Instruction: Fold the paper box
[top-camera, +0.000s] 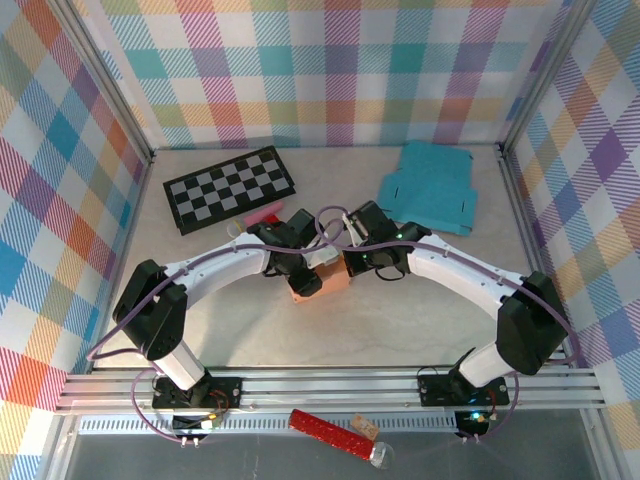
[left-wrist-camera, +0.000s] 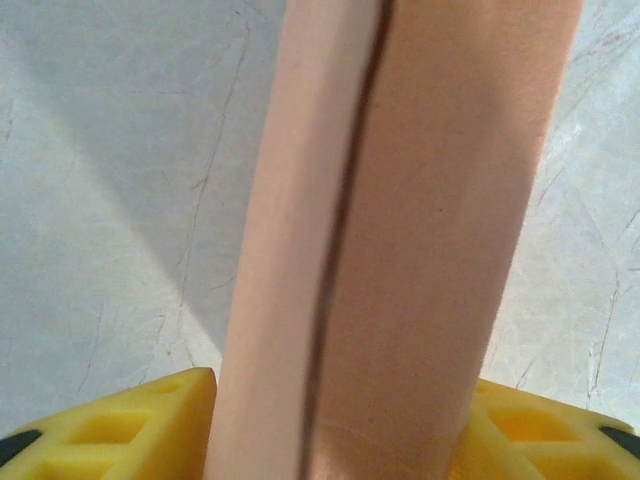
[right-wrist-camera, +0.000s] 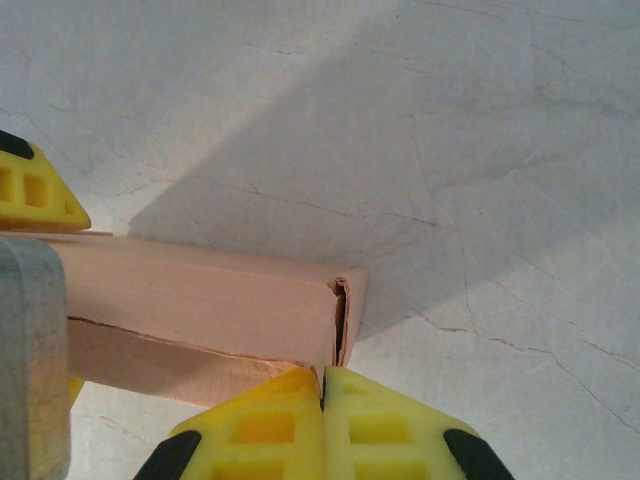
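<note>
At the middle of the table, well apart from every edge, the box lies between the two grippers. The left gripper reaches it from the left-edge side, the right gripper from the right-edge side.

In the left wrist view the box runs straight away from the left gripper. Its long axis is in line with the wrist, and a seam runs down its upper face. The yellow fingers sit by both long sides, but this gripper is part open and does not yet grip the box.

In the right wrist view the box lies crosswise, its long axis left to right. The end with a dark slit is just ahead of the right gripper. Its fingers are pressed together, most likely on a thin edge of cardboard, with the tips at the box's near corner.

The right gripper is thus the nearer to that end. I judge the next move to be a push by the closed tips on the end flap while the left steadies the box. The push should go along the long axis, or the box may twist in the grip.
</note>
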